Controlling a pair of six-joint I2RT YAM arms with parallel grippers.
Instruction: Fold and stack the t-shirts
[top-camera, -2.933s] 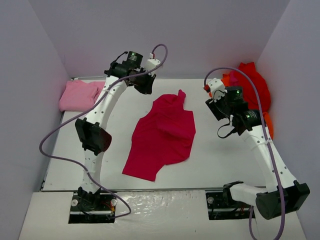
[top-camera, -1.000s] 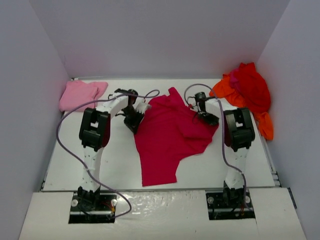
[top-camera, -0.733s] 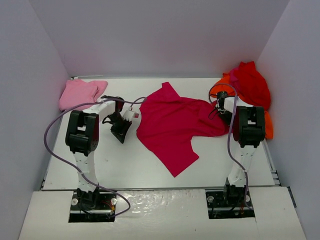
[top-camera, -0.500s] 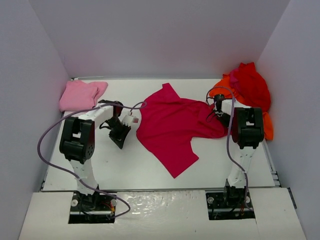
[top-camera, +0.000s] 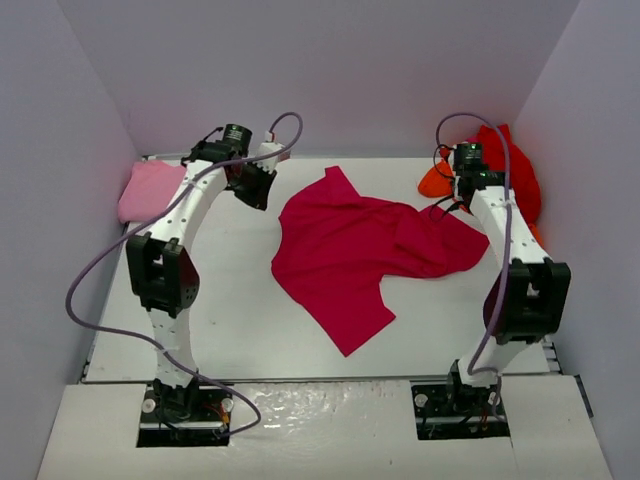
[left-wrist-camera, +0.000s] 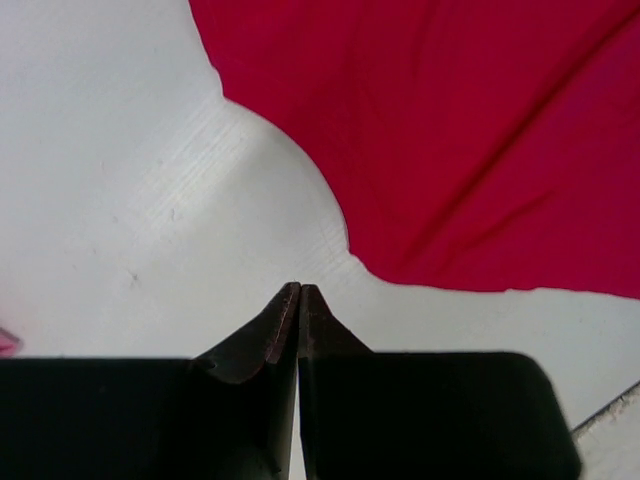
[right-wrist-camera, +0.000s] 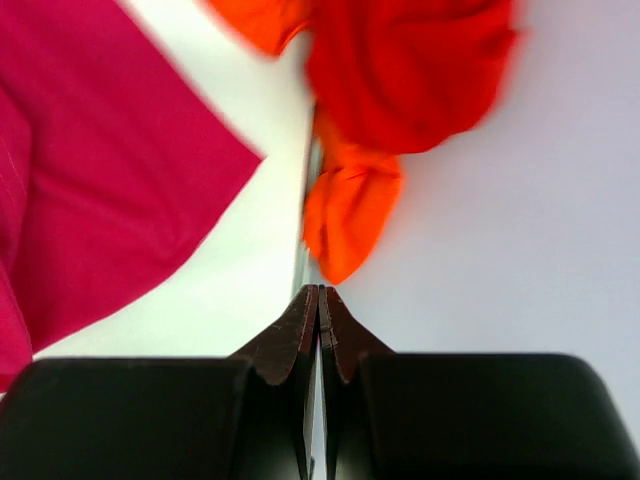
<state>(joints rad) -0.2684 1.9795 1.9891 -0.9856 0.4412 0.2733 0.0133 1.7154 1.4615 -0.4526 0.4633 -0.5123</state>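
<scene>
Both claws are clenched on nothing above the white desk (top-camera: 240, 300). The crimson-magenta t-shirt (top-camera: 360, 250) lies spread and rumpled at the desk's middle, one sleeve pointing toward the far wall and a corner of cloth trailing toward the near edge. The left claw (left-wrist-camera: 299, 290), fingertips pressed together, hangs over bare desk just beside that shirt's left edge (its wrist view shows the curved hem close ahead). The right claw (right-wrist-camera: 318, 292), equally tight, is raised at the far right, by the desk's right edge. Ahead of it, the orange t-shirt (top-camera: 437, 182) and red t-shirt (top-camera: 510, 170) are bunched in a heap against the right wall. The light pink t-shirt (top-camera: 145, 190) sits folded in the far-left corner, well apart from the others.
</scene>
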